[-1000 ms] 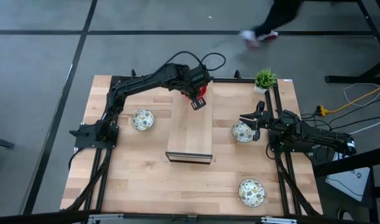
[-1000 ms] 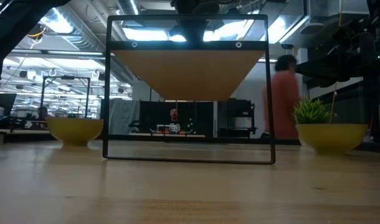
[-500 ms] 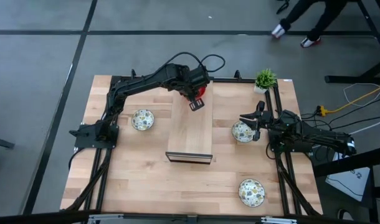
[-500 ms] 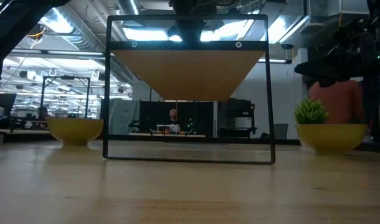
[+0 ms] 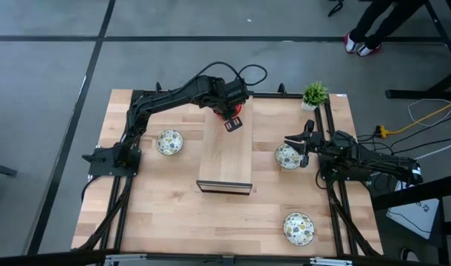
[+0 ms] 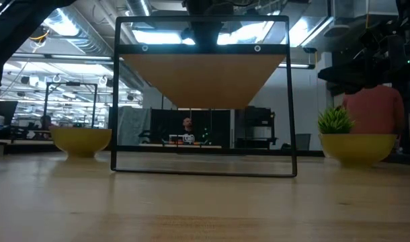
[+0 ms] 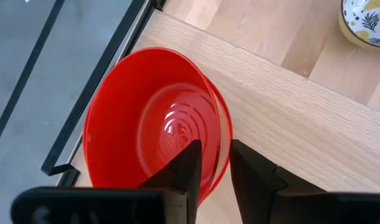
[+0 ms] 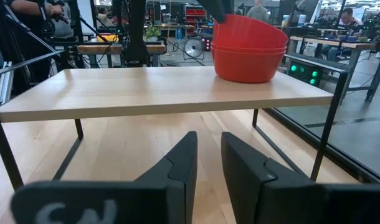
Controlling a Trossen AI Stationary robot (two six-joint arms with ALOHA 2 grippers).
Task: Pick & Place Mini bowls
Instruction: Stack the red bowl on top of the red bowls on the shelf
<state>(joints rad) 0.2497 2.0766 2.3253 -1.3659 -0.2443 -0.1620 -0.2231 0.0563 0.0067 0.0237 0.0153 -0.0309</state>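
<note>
place: a robotics lab or workshop hall
floor: grey, smooth, crossed by dark seam lines (image 5: 100,37), running on well past the table at 12 o'clock
work station: a butcher-block table (image 5: 174,214) edged with black metal framing, two dark robot arms bolted at 9 and 3 o'clock
cabling: loose cables and a yellow plug (image 5: 384,131) on the floor at 3 o'clock
ceiling: open, with bright strip lights and exposed ducts (image 6: 70,33)
background: rows of benches, metal racks (image 6: 70,101) and equipment with small green indicator lights (image 8: 305,68)
people: a person (image 5: 373,22) standing at 1 o'clock; others among the far benches (image 8: 349,17)
</note>
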